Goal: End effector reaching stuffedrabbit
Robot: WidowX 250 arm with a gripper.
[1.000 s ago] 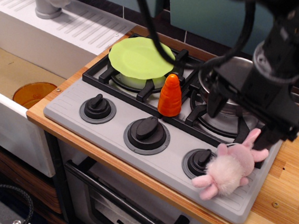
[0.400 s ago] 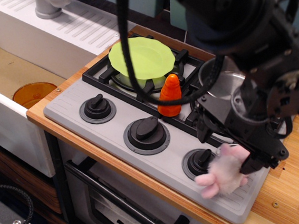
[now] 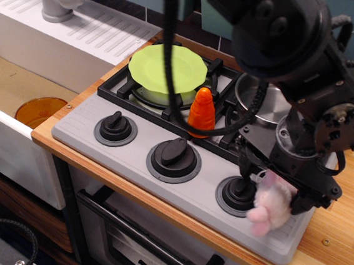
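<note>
Stuffedrabbit point(image 3: 269, 200) lies on the grey stove top point(image 3: 90, 124) at about 4 o'clock, just right of the rightmost knob point(image 3: 239, 190). In the single view, the tool point(image 3: 272, 190) has descended from above the pot point(image 3: 269, 104) over the last second and now straddles the toy, fingers spread on either side. The toy has bunched and shifted slightly. Reaching appears essentially complete; closing remains.
</note>
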